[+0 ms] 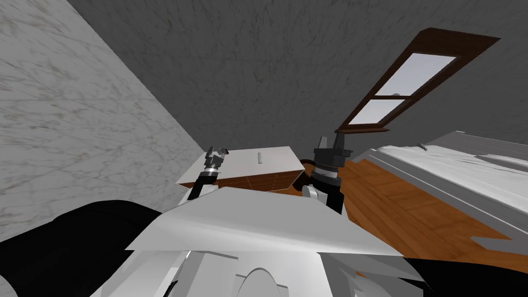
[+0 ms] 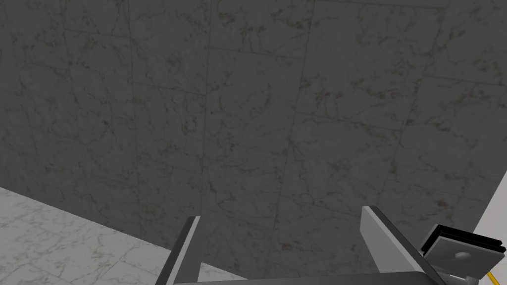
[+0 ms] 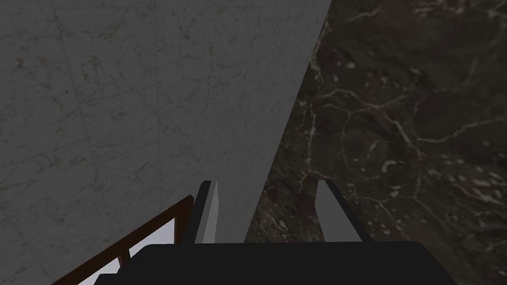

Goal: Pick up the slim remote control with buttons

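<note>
Head view has the slim pale grey remote control (image 1: 260,157) lying flat on the white top of a brown wooden table with drawers (image 1: 278,161), roughly mid-top. Its buttons are too small to make out. The left end effector (image 1: 216,154) hangs at the table's left corner and the right end effector (image 1: 330,147) just off its right edge, both clear of the remote. Left wrist view has the fingers (image 2: 184,250) spread wide, and right wrist view's fingers (image 3: 208,213) stand apart too.
</note>
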### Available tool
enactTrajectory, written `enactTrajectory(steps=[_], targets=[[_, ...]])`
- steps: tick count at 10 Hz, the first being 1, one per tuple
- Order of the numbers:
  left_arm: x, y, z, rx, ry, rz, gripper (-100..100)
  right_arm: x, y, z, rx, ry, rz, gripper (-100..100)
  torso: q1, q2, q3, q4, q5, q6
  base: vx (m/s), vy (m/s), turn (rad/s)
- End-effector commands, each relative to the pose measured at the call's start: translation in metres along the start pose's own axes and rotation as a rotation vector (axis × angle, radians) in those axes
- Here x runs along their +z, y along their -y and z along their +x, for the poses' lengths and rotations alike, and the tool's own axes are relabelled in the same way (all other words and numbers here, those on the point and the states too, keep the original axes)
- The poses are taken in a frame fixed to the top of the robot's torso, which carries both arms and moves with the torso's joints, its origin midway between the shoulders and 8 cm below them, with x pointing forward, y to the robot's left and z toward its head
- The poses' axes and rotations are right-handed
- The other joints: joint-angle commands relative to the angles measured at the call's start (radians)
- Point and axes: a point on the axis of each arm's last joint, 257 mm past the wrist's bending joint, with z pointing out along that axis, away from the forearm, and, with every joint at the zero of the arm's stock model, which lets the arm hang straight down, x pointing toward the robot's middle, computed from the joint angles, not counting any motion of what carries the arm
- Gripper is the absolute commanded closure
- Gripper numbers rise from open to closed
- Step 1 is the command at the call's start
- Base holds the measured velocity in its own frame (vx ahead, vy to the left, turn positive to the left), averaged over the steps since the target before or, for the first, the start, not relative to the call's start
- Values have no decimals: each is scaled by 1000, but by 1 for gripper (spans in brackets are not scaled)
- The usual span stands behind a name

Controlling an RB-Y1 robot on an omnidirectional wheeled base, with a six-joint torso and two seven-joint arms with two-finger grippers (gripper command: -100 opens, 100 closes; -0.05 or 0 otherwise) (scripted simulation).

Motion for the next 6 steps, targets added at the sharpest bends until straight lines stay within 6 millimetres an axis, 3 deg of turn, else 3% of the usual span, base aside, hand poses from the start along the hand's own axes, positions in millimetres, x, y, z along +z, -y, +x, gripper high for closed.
enactTrajectory(steps=[1,2,3,4,5,6], targets=[[-4,-17,-35,-18,52,-71,-100,0,0,0,0,0,0,0,0,0,0,0,0,0,-27,17,-301],[-4,-20,-36,-20,58,-84,-100,0,0,0,0,0,0,0,0,0,0,0,0,1,-24,20,-134],[-10,-32,-67,-38,110,-140,-100,0,0,0,0,0,0,0,0,0,0,0,0,0,-32,14,-265],[-11,-35,-68,-40,115,-151,-100,0,0,0,0,0,0,0,-1,0,0,0,0,0,-27,15,-130],[-18,-43,-99,-55,168,-192,-100,0,0,0,0,0,0,0,-1,0,0,0,0,0,-21,9,-279],[-20,-48,-101,-63,179,-214,-100,0,0,0,0,0,0,0,-1,0,0,0,0,0,-18,15,-159]])
